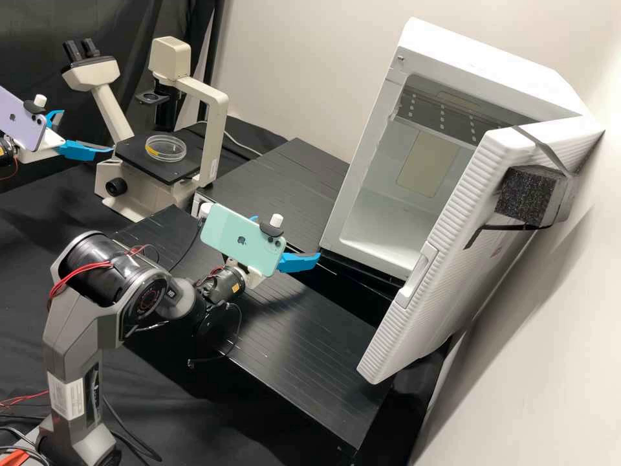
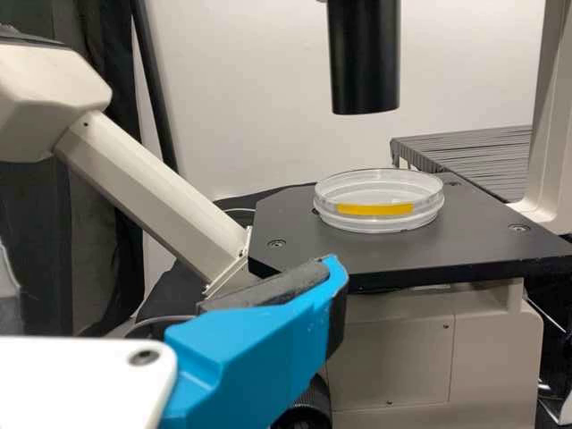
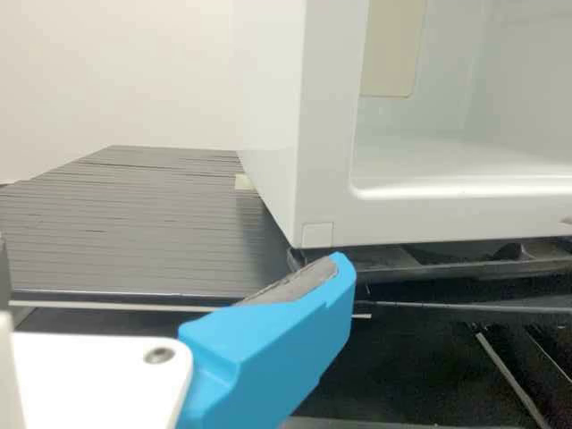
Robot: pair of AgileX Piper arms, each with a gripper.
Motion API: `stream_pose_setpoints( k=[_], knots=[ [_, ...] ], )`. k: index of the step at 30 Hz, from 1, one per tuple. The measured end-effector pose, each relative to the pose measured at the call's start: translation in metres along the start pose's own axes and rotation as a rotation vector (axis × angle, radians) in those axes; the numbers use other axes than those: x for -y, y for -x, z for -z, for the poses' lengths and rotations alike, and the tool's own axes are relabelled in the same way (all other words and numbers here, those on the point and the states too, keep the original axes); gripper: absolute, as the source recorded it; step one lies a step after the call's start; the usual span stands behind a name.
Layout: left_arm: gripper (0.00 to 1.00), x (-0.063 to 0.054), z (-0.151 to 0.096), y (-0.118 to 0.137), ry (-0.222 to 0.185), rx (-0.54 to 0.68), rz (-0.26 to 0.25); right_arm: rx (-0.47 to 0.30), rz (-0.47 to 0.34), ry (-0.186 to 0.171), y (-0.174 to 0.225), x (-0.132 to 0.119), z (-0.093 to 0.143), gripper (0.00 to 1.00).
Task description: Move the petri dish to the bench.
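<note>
Fingers of the left gripper point(image 1: 87, 131): spread apart, gripping nothing, near the stage point(image 2: 483, 248) of the microscope point(image 1: 217, 139). They probably wait there so that a short move inward could bring them around the rim.
Fingers of the right gripper point(image 1: 288, 237): also apart and holding nothing, above the table point(image 1: 291, 330), by the near lower corner of the white cabinet point(image 1: 511, 71). That arm seems parked, the left one being closer to the work.
Petri dish point(image 2: 379, 201): flat on the stage, set back from its near edge and apart from the left fingers. Lying level likely guards whatever is inside, and its side stands clear for a grasp.
Yellow strip point(image 2: 375, 209): on the dish's side wall, likely a label put there to leave the top clear for viewing.
Slatted table: the goal, beside the microscope; the dish has yet to be gripped, lifted and set down there.
</note>
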Motion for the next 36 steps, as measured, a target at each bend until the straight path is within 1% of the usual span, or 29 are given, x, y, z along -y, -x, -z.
stream_pose_setpoints(
  k=[8, 12, 15, 18, 19, 22, 24, 27, 29, 32, 34, 36],
  knots=[
    [1.0, 0.0, 0.0, 0.0, 0.0, 0.0, 0.0, 0.0, 0.0, 0.0, 0.0, 0.0, 0.0, 1.0],
    [1.0, 0.0, 0.0, 0.0, 0.0, 0.0, 0.0, -0.011, -0.011, 0.0, 0.014, 0.002, -0.003, 1.0],
    [1.0, 0.0, 0.0, 0.0, 0.0, 0.0, 0.0, -0.048, -0.024, -0.022, 0.034, 0.0, 0.0, 1.0],
    [1.0, 0.0, 0.0, 0.0, 0.0, 0.0, 0.0, -0.107, -0.039, -0.041, 0.057, -0.002, 0.008, 1.0],
    [1.0, 0.0, 0.0, 0.0, 0.0, 0.0, 0.0, -0.128, -0.039, -0.053, 0.064, -0.001, 0.011, 1.0],
    [1.0, 0.0, 0.0, 0.0, 0.0, 0.0, 0.0, -0.232, -0.04, -0.071, 0.085, 0.001, 0.034, 1.0],
    [1.0, 0.0, 0.0, 0.0, 0.0, 0.0, 0.0, -0.308, -0.022, -0.065, 0.095, 0.008, 0.053, 1.0],
    [1.0, 0.0, 0.0, 0.0, 0.0, 0.0, 0.0, -0.396, -0.006, -0.037, 0.107, 0.015, 0.075, 1.0],
    [1.0, 0.0, 0.0, 0.0, 0.0, 0.0, 0.0, -0.448, 0.013, -0.009, 0.113, 0.023, 0.094, 1.0],
    [1.0, 0.0, 0.0, 0.0, 0.0, 0.0, 0.0, -0.464, 0.031, 0.007, 0.115, 0.03, 0.116, 1.0],
    [1.0, 0.0, 0.0, 0.0, 0.0, 0.0, 0.0, -0.47, 0.031, 0.012, 0.113, 0.034, 0.131, 1.0],
    [1.0, 0.0, 0.0, 0.0, 0.0, 0.0, 0.0, -0.479, 0.035, 0.024, 0.112, 0.039, 0.145, 1.0]
  ],
)
